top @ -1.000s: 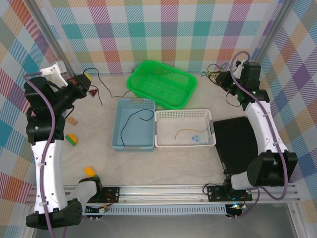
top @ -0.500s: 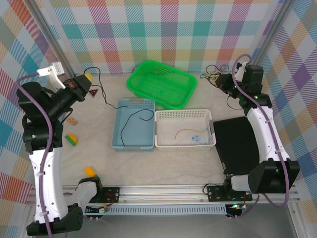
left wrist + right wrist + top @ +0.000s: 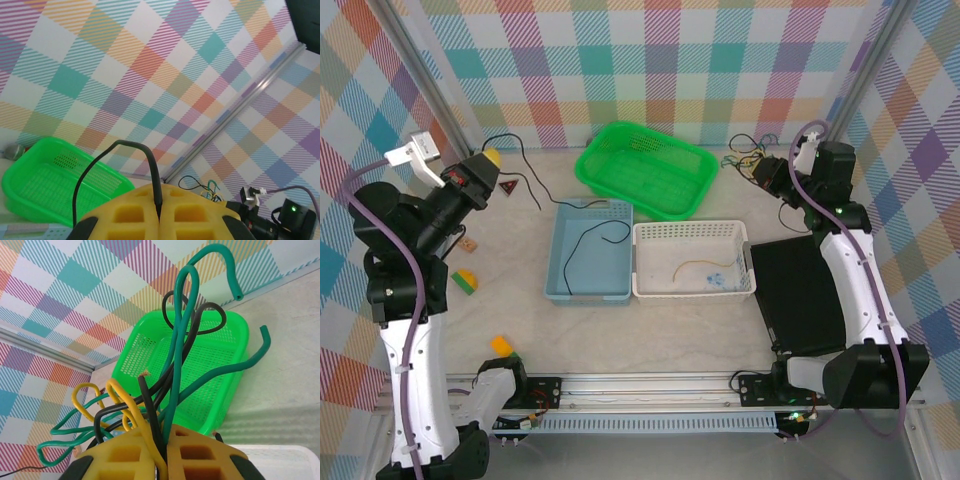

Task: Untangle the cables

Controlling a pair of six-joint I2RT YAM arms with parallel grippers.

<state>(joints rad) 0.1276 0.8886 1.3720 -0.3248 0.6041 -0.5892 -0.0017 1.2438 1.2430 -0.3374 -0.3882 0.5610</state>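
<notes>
My left gripper (image 3: 491,158) is shut on a long black cable (image 3: 532,196) at the back left. That cable trails across the table and over the rim into the blue basket (image 3: 556,262). The left wrist view has the black cable (image 3: 150,162) pinched between the yellow pads (image 3: 125,212) of the left gripper (image 3: 160,212). My right gripper (image 3: 767,170), at the back right, is shut on a tangled bundle of cables (image 3: 744,155). The right gripper (image 3: 162,452) clamps green, black and yellow cables (image 3: 172,390). A short tan-yellow cable (image 3: 695,265) lies in the white basket (image 3: 692,230).
A green basket (image 3: 645,168) stands at the back centre. A black mat (image 3: 800,290) lies under the right arm. Small toys sit at the left: a red triangle (image 3: 508,187), a wooden block (image 3: 468,243), a green-yellow piece (image 3: 465,282) and an orange piece (image 3: 500,345).
The left arm has risen slightly with the black cable still pinched. The right arm has shifted slightly with its bundle, which now hangs a little further left.
</notes>
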